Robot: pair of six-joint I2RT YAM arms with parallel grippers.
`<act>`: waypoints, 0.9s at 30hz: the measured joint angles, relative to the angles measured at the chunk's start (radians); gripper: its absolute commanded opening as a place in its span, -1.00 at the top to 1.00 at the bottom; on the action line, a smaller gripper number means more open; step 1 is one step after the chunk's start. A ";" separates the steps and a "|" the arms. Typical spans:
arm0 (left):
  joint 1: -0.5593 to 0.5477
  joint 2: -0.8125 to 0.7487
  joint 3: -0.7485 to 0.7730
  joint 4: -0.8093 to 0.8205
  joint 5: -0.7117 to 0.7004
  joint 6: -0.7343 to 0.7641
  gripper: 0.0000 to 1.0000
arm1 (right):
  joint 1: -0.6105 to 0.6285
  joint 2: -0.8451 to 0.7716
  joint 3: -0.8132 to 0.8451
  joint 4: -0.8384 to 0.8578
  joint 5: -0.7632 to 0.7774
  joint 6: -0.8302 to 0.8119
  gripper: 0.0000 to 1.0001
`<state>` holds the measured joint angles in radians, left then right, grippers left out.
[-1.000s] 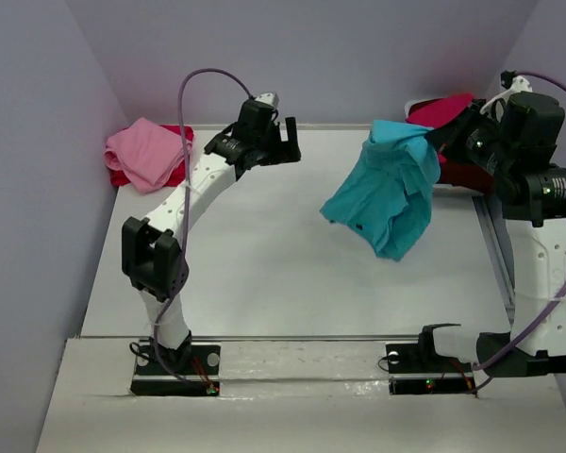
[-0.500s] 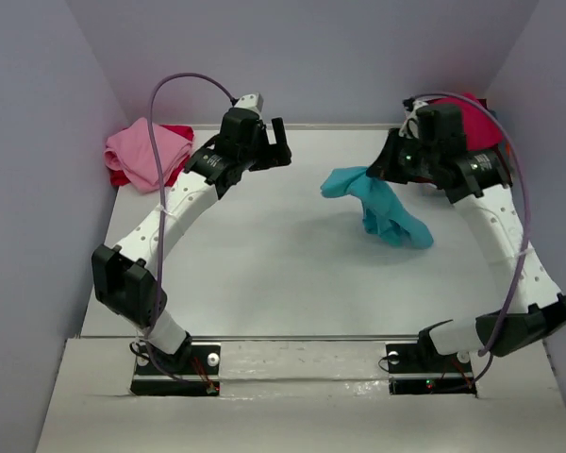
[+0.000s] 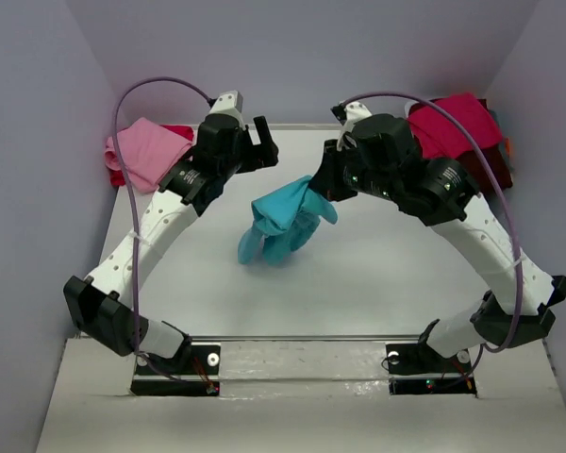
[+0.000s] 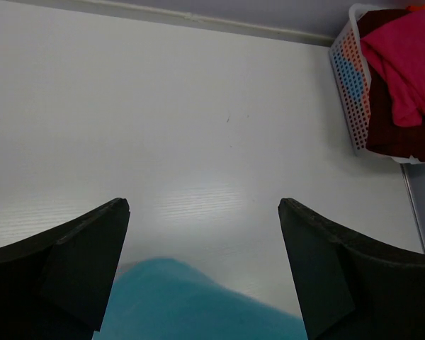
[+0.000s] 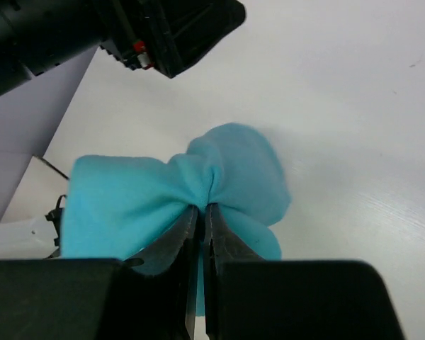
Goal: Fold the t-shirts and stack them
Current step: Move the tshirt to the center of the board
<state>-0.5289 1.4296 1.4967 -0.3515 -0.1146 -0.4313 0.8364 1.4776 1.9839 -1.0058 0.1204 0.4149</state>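
Turquoise t-shirt (image 3: 283, 222) hangs bunched, clamped in the right fingers (image 5: 188, 234); left fingers (image 4: 78, 262) stand wide apart.

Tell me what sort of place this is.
Probably a robotics lab cell: a white table boxed in by plain walls, a left arm and right arm bolted at its near edge, t-shirts in a basket.

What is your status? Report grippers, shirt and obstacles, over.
Right gripper shut on turquoise t-shirt, hanging bunched over the table. Left gripper open, empty, beside it. Pink t-shirt and basket well aside, not in the way.
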 measured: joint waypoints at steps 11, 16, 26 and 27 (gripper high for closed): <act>0.000 -0.054 -0.081 0.030 -0.026 0.004 -0.98 | -0.051 0.173 -0.067 0.012 0.171 0.036 0.86; 0.000 -0.058 -0.119 0.030 -0.025 0.003 -0.98 | -0.189 0.260 -0.115 0.017 0.130 0.060 0.05; 0.000 -0.111 -0.172 0.038 -0.013 0.000 -0.98 | -0.246 0.342 -0.237 0.091 0.082 0.091 -0.90; 0.000 -0.119 -0.179 0.042 -0.008 -0.001 -0.98 | -0.246 0.325 -0.262 0.098 0.077 0.093 -0.87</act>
<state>-0.5289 1.3106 1.3174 -0.3099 -0.1226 -0.4320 0.5907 1.8023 1.7218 -0.9077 0.1978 0.5083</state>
